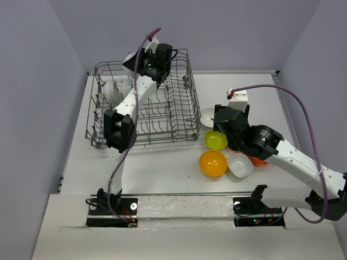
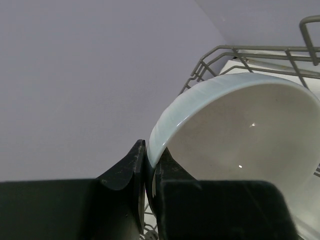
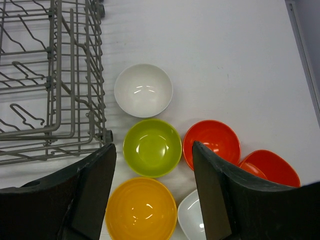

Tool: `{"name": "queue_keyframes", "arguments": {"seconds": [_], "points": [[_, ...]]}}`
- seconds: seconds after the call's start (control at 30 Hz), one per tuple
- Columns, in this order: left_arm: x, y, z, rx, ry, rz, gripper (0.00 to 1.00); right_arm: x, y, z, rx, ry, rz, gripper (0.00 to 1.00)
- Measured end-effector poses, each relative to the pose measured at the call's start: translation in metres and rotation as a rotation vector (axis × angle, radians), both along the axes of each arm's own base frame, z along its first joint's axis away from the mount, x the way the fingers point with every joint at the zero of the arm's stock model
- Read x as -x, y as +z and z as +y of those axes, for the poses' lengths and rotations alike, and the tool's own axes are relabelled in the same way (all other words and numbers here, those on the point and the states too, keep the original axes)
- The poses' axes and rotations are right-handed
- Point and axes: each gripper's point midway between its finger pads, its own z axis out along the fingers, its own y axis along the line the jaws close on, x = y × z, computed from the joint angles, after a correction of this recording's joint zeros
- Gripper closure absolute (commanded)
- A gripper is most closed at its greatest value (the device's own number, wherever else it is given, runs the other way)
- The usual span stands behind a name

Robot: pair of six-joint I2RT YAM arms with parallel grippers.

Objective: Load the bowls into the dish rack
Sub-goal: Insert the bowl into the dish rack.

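Observation:
My left gripper [image 2: 150, 170] is shut on the rim of a white bowl [image 2: 240, 140], one finger inside it and one outside. It holds the bowl [image 1: 131, 60] over the back of the grey wire dish rack [image 1: 181, 132], near the back wall [image 2: 220, 55]. Two white bowls [image 1: 116, 89] stand in the rack's left part. My right gripper [image 3: 153, 147] hangs open above the lime green bowl [image 3: 152, 147], holding nothing. Around it on the table lie a white bowl [image 3: 143, 90], an orange-yellow bowl [image 3: 141, 210], two red-orange bowls [image 3: 212, 142] and a squarish white bowl [image 3: 192, 220].
The rack's right wall [image 3: 75, 100] stands just left of the loose bowls. In the top view the right arm [image 1: 271, 146] covers most of the red-orange bowls [image 1: 259, 160]. Purple-grey walls close in the table at the back and sides.

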Motion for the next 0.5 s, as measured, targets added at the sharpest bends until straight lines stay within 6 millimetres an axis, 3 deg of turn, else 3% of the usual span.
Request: {"name": "queue_keyframes", "arguments": {"seconds": [0.27, 0.5], "points": [[0.0, 0.002, 0.0, -0.116, 0.086, 0.031, 1.0, 0.008, -0.005, -0.008, -0.016, 0.014, 0.003, 0.32], [-0.003, -0.006, -0.018, -0.15, 0.098, 0.053, 1.0, 0.012, -0.004, -0.009, -0.037, 0.029, 0.001, 0.32]]}}
